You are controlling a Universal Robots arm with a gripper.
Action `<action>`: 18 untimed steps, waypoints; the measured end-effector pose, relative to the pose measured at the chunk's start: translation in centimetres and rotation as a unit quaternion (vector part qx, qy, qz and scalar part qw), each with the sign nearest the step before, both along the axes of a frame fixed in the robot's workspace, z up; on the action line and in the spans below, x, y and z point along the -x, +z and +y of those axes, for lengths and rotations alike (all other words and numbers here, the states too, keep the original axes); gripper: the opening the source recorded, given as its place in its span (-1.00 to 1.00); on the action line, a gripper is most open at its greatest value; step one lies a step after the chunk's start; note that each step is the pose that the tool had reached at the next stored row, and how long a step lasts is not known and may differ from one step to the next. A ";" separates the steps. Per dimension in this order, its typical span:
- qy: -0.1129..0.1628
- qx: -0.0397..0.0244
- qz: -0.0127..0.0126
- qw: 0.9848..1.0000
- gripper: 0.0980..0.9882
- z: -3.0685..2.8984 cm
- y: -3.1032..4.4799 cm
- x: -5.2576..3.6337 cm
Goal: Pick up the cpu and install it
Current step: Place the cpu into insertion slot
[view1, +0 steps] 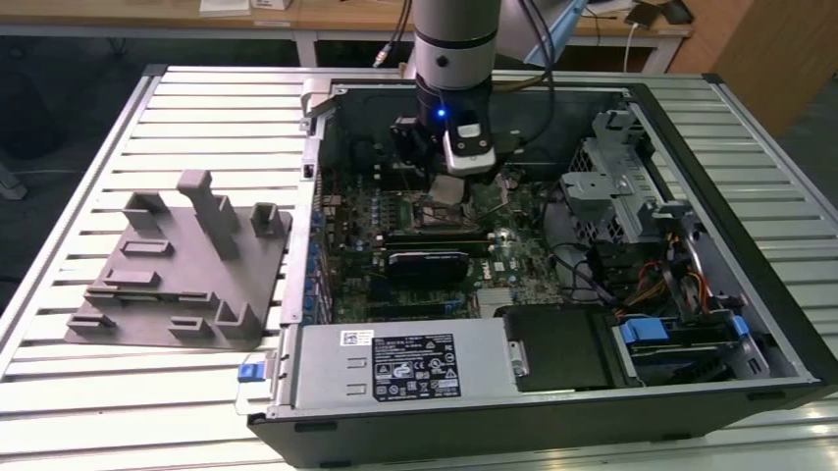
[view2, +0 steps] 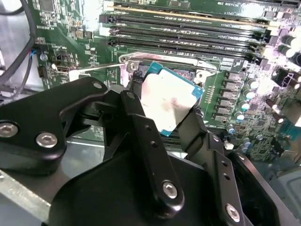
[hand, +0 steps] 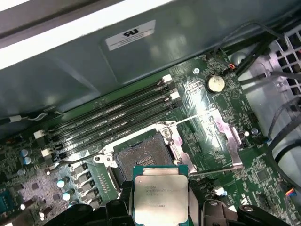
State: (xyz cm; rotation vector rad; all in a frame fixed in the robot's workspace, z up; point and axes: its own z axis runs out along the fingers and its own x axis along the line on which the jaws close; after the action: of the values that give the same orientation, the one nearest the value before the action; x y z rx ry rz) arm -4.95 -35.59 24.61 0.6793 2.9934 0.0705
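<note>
At the exterior view's left, I saw a grey plastic rack (view1: 177, 265) sitting on the slatted metal desk (view1: 210, 108), well apart from the work. Just to its right lay the open computer case (view1: 772, 324), with the motherboard (view1: 524, 260) flat on its floor. A silver power supply box (view1: 392, 368) with a white label filled the case's near left corner.

The arm (view1: 452, 49) came down from above into the far half of the case. The fingers (view2: 141, 117) were closed part-way on the chip (view1: 446, 189), one black finger pressing each of two opposite edges. In the second wrist view the chip (view2: 169, 101) sat slightly askew between them, shiny silver top up and a thin blue-green edge showing. In the first wrist view the chip (hand: 161, 195) hung just on the near side of the open socket (hand: 141, 155), not seated in it. The socket's contacts were bare and its metal cover (hand: 216, 136) was swung back to one side. I could not tell how much gap remained beneath the chip.

Beyond the socket ran the long memory slots (hand: 113, 117), and a round coin battery (hand: 215, 84) sat near their end. At the exterior view's right stood the grey drive cage (view1: 615, 167), with a bundle of coloured cables (view1: 661, 285) nearer to me.
</note>
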 end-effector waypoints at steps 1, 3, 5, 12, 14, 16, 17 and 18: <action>-0.005 0.000 0.000 1.000 0.00 0.00 0.00 0.00; -0.019 0.000 0.000 1.000 0.00 0.00 -0.01 0.00; -0.033 0.000 0.000 0.999 0.00 0.00 -0.02 0.00; -0.080 0.000 0.000 0.997 0.00 0.00 -0.05 0.00; -0.090 0.000 0.000 0.996 0.00 0.00 -0.06 0.00; -0.102 0.000 0.000 0.995 0.00 0.00 -0.07 0.00; -0.108 0.000 0.000 0.994 0.00 0.00 -0.07 0.00; -0.114 0.000 0.000 0.993 0.00 0.00 -0.08 0.00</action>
State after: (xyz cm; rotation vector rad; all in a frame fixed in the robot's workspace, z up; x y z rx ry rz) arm -4.95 -35.59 24.53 1.0152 2.8919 0.0575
